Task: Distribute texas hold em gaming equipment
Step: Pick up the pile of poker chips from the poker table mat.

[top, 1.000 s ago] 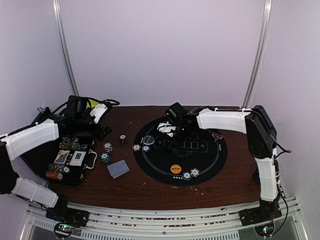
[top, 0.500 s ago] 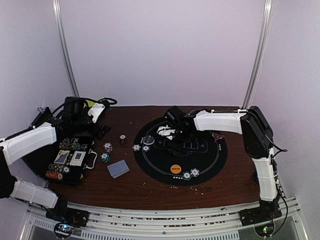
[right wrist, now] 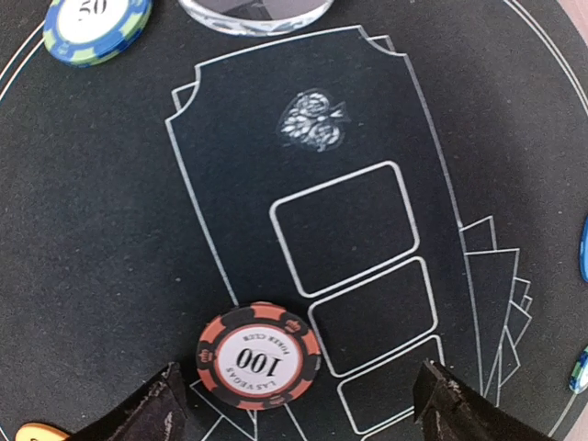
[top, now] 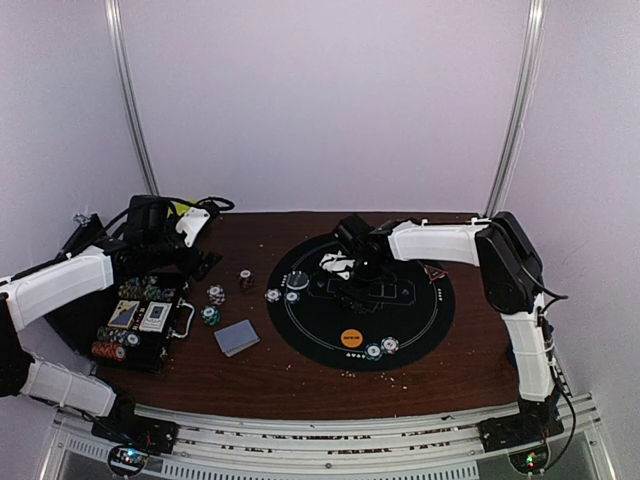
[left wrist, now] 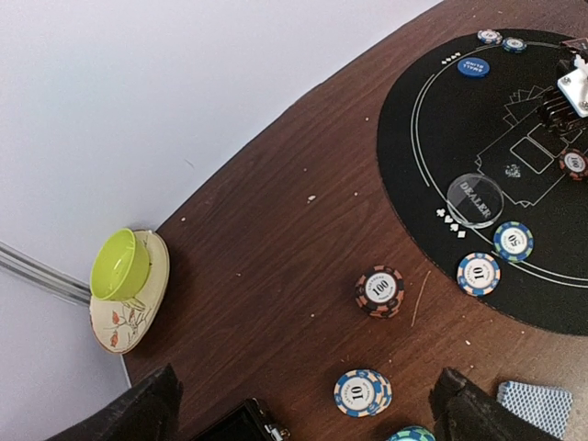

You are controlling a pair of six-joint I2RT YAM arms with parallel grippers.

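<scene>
My right gripper [right wrist: 299, 415] hangs open low over the round black mat [top: 420, 315]. A black-and-orange 100 chip [right wrist: 258, 356] lies flat on the mat between its fingers [right wrist: 152, 409], nearer the left one and touched by neither. My left gripper [left wrist: 308, 415] is open above bare wood, with a blue-and-white 10 chip stack [left wrist: 363, 392] just inside its right finger. Farther out are a 100 chip stack [left wrist: 379, 291], the clear dealer disc [left wrist: 475, 199], two chips [left wrist: 496, 257] on the mat's rim and a blue button [left wrist: 473, 66]. The grey-blue card deck [top: 237, 337] lies on the wood.
The open black chip case [top: 140, 320] sits at the left with chips and cards in it. A green cup on a saucer [left wrist: 124, 276] stands at the back left corner. An orange button [top: 351, 337] and two chips [top: 381, 347] lie on the mat's near edge.
My right gripper has shifted slightly toward the mat's front right and its jaws have narrowed a little. The left arm has drawn back a bit to the left.
</scene>
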